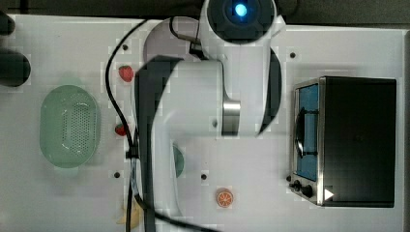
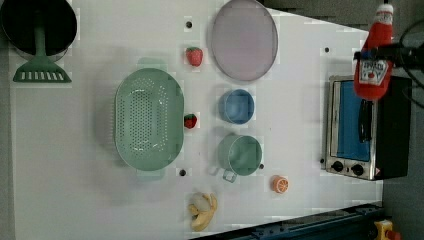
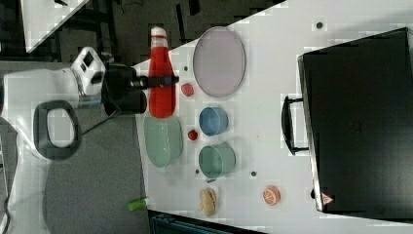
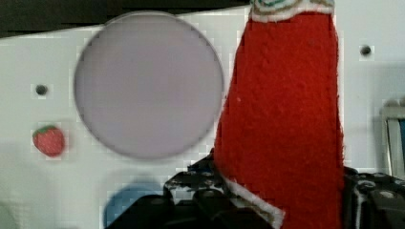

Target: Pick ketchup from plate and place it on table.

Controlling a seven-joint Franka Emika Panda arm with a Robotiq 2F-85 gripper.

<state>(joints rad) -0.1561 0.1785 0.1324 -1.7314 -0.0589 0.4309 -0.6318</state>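
My gripper (image 3: 163, 81) is shut on the ketchup (image 3: 160, 83), a soft red bottle with a white cap, and holds it high above the table (image 3: 272, 146). In the left view the ketchup (image 2: 372, 67) shows its white label, with dark fingers (image 2: 395, 50) clamped across it. The wrist view has the ketchup (image 4: 286, 119) beside the plate (image 4: 148, 86), not over it, with a finger (image 4: 191, 191) at its middle. The pale lilac plate (image 2: 244, 40) lies bare at the table's far edge. My arm covers most of the plate (image 1: 159, 43) in the top view.
A green perforated basket (image 2: 147, 125), a blue bowl (image 2: 236, 106), a green cup (image 2: 241, 155) and two strawberries (image 2: 194, 56) (image 2: 190, 121) sit near the plate. A toaster oven (image 2: 365, 130), an orange slice (image 2: 280, 184), a banana (image 2: 202, 211) and a black pan with spatula (image 2: 40, 35) stand around.
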